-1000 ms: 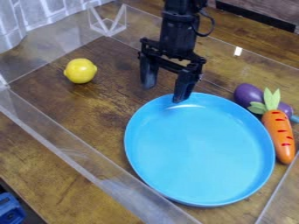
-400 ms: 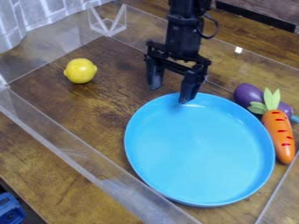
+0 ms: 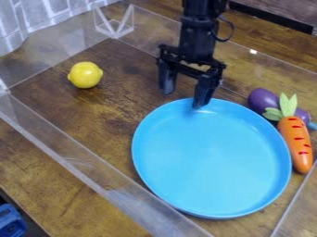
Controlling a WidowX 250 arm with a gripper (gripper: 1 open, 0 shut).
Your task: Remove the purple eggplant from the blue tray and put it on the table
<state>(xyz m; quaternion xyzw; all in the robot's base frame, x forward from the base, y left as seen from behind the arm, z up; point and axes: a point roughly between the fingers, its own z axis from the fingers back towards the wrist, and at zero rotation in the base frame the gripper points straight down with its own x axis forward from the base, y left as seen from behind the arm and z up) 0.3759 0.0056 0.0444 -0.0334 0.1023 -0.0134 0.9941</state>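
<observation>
Oddly, purple eggplant (image 3: 264, 99) lies beside blue tray (image 3: 210, 159), long axis roughly left-right.

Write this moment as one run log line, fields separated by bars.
claw: open, holds nothing | purple eggplant: on table, beside blue tray | tray: empty

The small glossy dark-purple toy eggplant (image 3: 264, 99) is partly covered by the green leaves of the orange toy carrot (image 3: 297, 141) (though its stem end shows past them). The black robot arm runs out past the top edge, and a blue object at the bottom-left corner (image 3: 6, 222) is too cut off to identify.
</observation>
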